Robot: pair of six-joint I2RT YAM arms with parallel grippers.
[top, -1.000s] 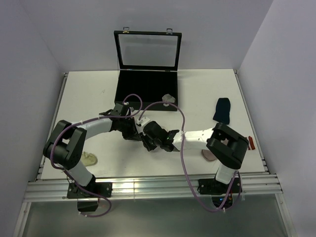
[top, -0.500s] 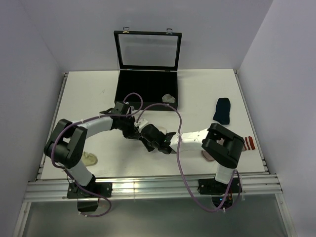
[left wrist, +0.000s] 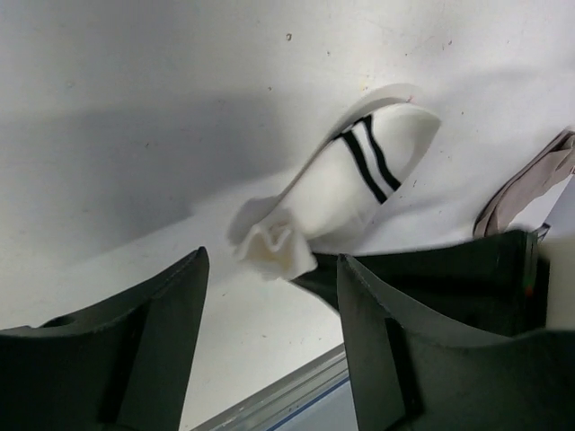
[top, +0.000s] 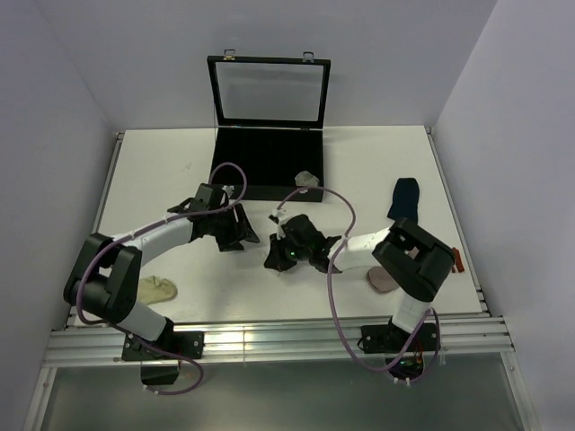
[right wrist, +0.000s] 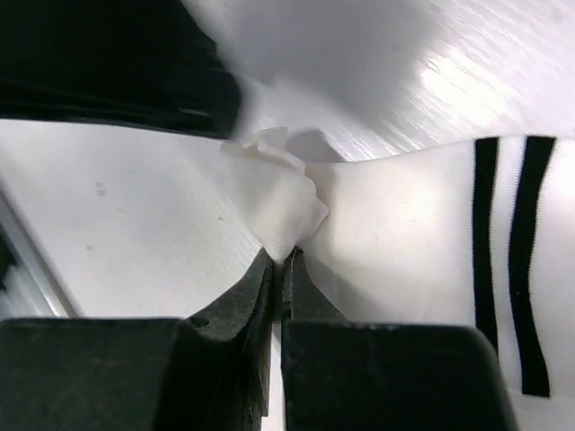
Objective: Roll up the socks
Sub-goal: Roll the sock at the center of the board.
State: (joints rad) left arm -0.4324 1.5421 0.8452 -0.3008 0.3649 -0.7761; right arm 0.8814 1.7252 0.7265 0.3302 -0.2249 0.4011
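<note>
Separation: left gripper [left wrist: 269, 269] has backed off, jaws spread wide and empty; right gripper [right wrist: 280, 259] alone stays clamped on the sock's [left wrist: 359, 175] bunched end, so rolling looks barely begun.

The left gripper [top: 247, 232] has risen a little, off the white sock [left wrist: 359, 180]; the right gripper [right wrist: 280, 259] has shifted right with it.
</note>
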